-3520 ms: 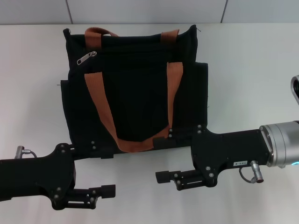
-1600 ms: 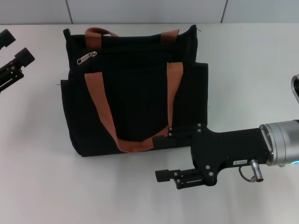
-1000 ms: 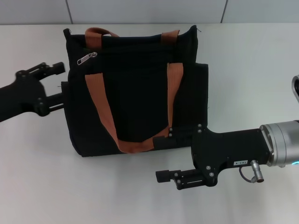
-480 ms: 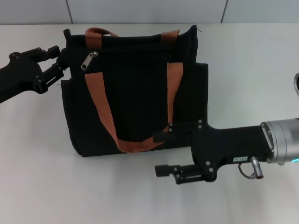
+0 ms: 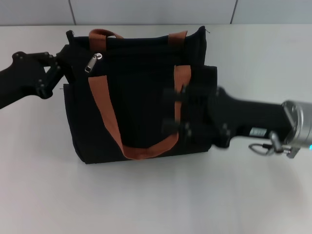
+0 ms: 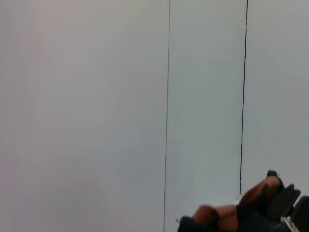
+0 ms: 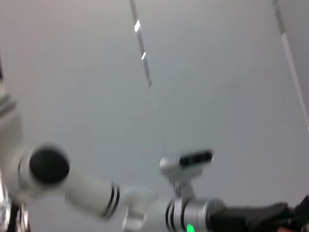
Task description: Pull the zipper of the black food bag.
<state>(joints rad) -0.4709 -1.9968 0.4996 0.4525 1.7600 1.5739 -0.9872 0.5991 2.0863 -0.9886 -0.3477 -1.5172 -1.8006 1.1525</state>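
Note:
The black food bag (image 5: 141, 92) lies flat in the middle of the table, with two rust-orange straps. Its small silver zipper (image 5: 92, 62) sits near the bag's top left corner. My left gripper (image 5: 65, 59) is at that corner, just left of the zipper, with its fingers nearly closed on the bag's edge. My right gripper (image 5: 168, 110) is blurred with motion. It hovers open over the bag's right half, beside the right strap. The left wrist view shows only the bag's handles (image 6: 251, 208) against a wall.
The white table (image 5: 146, 195) runs bare in front of the bag and to both sides. A grey wall stands behind the bag. The right wrist view shows the wall and a white arm segment (image 7: 87, 188).
My right gripper has swung up from the table in front of the bag to over its right half. My left gripper has moved from in front of the bag to its top left corner.

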